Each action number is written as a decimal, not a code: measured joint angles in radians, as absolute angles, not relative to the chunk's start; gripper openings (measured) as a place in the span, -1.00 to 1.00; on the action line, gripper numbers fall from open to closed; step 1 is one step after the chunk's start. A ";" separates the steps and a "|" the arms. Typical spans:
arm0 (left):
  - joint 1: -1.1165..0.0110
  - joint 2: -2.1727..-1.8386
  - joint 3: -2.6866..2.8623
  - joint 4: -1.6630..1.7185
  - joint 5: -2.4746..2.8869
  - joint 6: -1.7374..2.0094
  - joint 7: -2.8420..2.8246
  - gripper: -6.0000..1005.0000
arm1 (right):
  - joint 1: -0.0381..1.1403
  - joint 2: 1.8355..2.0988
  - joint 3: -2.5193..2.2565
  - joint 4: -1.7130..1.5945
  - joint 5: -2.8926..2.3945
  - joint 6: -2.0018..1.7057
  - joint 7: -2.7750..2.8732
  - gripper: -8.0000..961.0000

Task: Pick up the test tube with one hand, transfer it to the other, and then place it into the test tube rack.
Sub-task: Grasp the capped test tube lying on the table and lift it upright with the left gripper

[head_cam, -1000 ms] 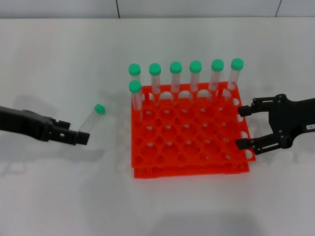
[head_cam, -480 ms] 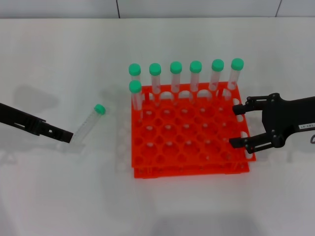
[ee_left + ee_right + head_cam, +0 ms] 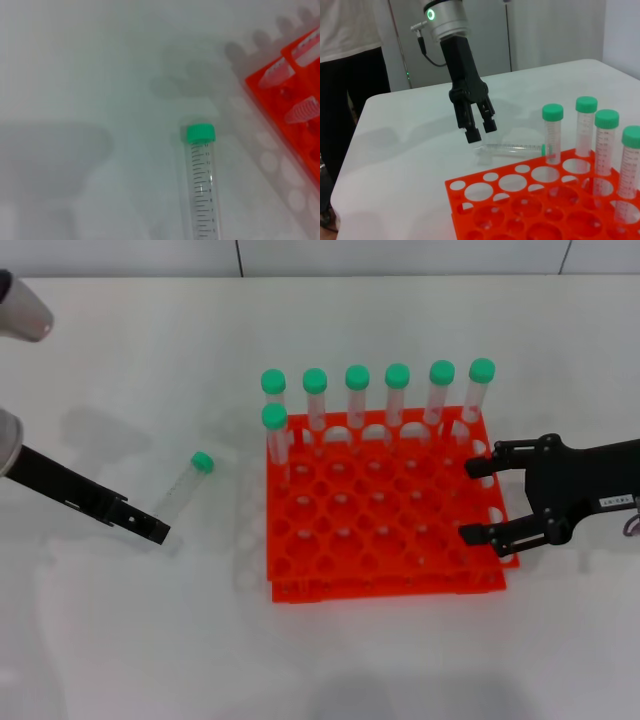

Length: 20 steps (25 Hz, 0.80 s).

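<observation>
Left gripper [image 3: 160, 533] angled down over the clear end of the test tube [image 3: 186, 485], fingers widely parted, holding nothing. Right gripper [image 3: 473, 502] slanted down over the test tube rack [image 3: 385, 575] right edge, fingers wide.

lower end of the test tube [image 3: 202, 185] cut off by the left wrist frame edge, test tube rack [image 3: 295, 100] only a corner showing there, right gripper [image 3: 478, 500] wrist runs off the head view

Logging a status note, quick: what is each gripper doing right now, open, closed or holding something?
Left gripper: open, empty, poised above the bottom end of the clear green-capped test tube lying on the table.
Right gripper: open, empty, over the orange-red test tube rack.
</observation>
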<state>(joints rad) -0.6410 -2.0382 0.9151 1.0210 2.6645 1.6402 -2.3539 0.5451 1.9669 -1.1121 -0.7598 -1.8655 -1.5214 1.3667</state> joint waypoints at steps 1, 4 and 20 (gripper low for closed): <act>-0.642 -2.039 0.923 1.018 2.665 1.635 -2.357 0.70 | 0.545 1.968 -1.112 -0.761 -1.866 -1.521 1.367 0.78; -0.645 -2.041 0.962 1.006 2.667 1.602 -2.377 0.69 | 0.545 1.970 -1.112 -0.762 -1.866 -1.519 1.366 0.78; -0.667 -2.060 0.982 0.965 2.672 1.550 -2.403 0.66 | 0.538 1.976 -1.114 -0.764 -1.865 -1.517 1.363 0.78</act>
<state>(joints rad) -0.6667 -2.0602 0.9815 0.9651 2.6720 1.5501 -2.4027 0.5376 1.9758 -1.1136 -0.7639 -1.8653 -1.5169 1.3631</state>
